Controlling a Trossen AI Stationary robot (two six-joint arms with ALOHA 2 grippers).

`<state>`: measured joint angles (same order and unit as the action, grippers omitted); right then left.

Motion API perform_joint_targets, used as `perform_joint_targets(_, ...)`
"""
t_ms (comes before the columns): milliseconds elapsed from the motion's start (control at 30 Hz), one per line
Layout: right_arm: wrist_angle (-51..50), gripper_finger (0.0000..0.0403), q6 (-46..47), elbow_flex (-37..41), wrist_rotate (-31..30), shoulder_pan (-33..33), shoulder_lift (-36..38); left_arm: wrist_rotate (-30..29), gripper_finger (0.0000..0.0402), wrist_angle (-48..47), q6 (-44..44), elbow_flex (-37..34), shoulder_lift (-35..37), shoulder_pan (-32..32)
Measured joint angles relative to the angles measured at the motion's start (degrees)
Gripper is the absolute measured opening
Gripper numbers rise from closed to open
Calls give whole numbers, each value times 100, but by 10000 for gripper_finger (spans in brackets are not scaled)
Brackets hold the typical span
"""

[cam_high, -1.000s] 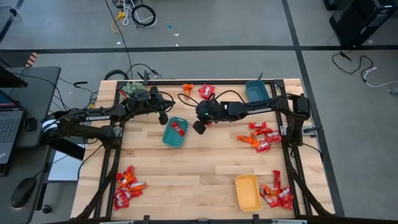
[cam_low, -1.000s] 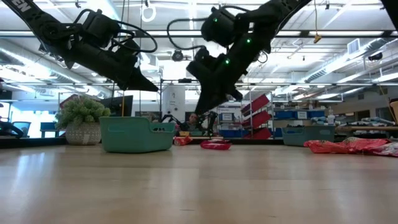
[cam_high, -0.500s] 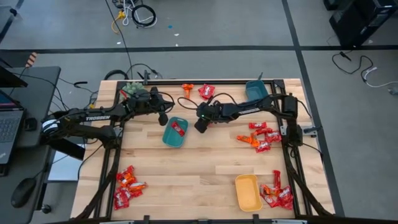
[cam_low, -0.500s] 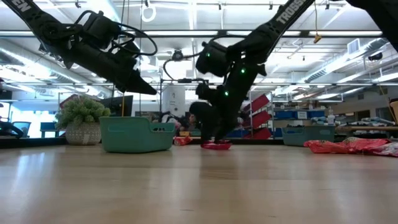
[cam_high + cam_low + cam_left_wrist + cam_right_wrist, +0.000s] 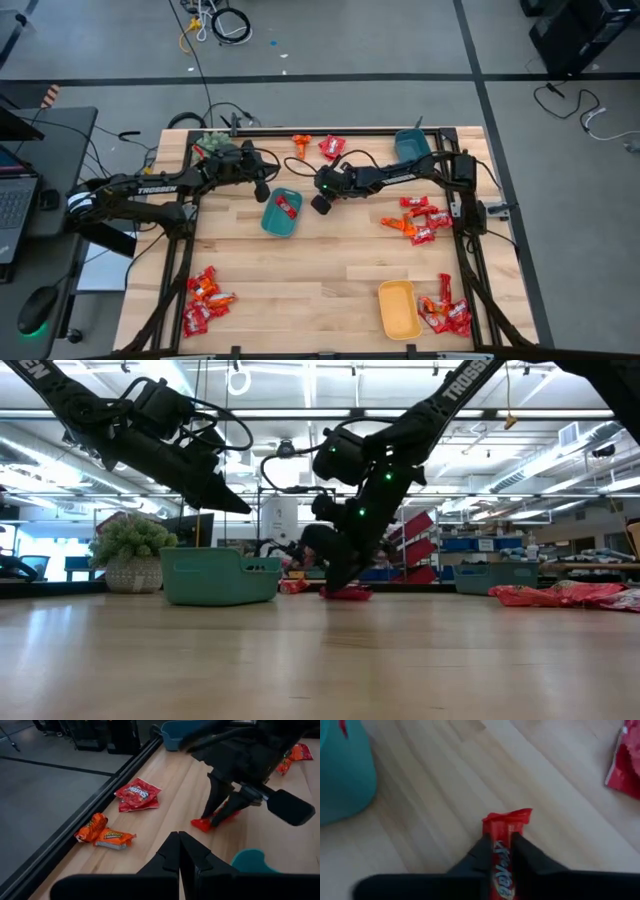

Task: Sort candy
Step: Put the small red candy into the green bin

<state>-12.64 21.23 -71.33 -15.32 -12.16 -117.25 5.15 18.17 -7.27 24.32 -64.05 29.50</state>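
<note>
My right gripper (image 5: pixel 322 203) is down at the table just right of the teal tray (image 5: pixel 282 213), shut on a red KitKat candy (image 5: pixel 506 827). A red candy (image 5: pixel 288 206) lies in that tray. My left gripper (image 5: pixel 263 190) hangs shut in the air over the tray's far left corner, touching nothing. In the left wrist view its fingers (image 5: pixel 179 851) point toward a red Skittles bag (image 5: pixel 138 794) and orange Reese's candies (image 5: pixel 102 834) by the far edge. More red and orange candies lie in piles at the right (image 5: pixel 415 220) and at the near corners (image 5: pixel 205 298), (image 5: pixel 445 312). My right gripper pinches the red KitKat between its two fingers (image 5: pixel 524 851), one on each long side of the bar, at its nearer part (image 5: pixel 503 851). The fingers come from above, slanting down (image 5: pixel 338 582). The bar's free end (image 5: pixel 508 816) sticks out past the fingertips and lies on the table.
A blue tray (image 5: pixel 411 146) stands at the far right and a yellow tray (image 5: pixel 398 308) at the near right. A fuzzy green plant (image 5: pixel 212 143) sits at the far left corner. The table's middle (image 5: pixel 330 260) is bare wood. A black frame rail (image 5: pixel 75 847) runs along the far edge.
My right gripper has come down from the air to the table beside the teal tray and now stands on the red candy. My left arm has kept still.
</note>
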Motion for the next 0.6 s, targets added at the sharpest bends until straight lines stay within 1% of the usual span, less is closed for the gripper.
perform_joint_targets(67, 13, 12, -95, 2, 3, 13, 18, 2, 0, 0, 0, 0, 0, 2)
perform_joint_targets(100, 7, 6, -145, 8, 15, 17, 34, 0, 0, 0, 0, 0, 0, 0)
perform_joint_targets(400, -66, 0, -500, 21, 275, 82, 259, 0, 0, 9, 2, 0, 0, 0)
perform_joint_targets(500, -24, 0, -629, 11, 494, 88, 304, 0, 0, 11, 4, 0, 0, 0)
perform_joint_targets(600, -8, 0, -680, 9, 506, 120, 338, 0, 0, 11, 4, 0, 0, 2)
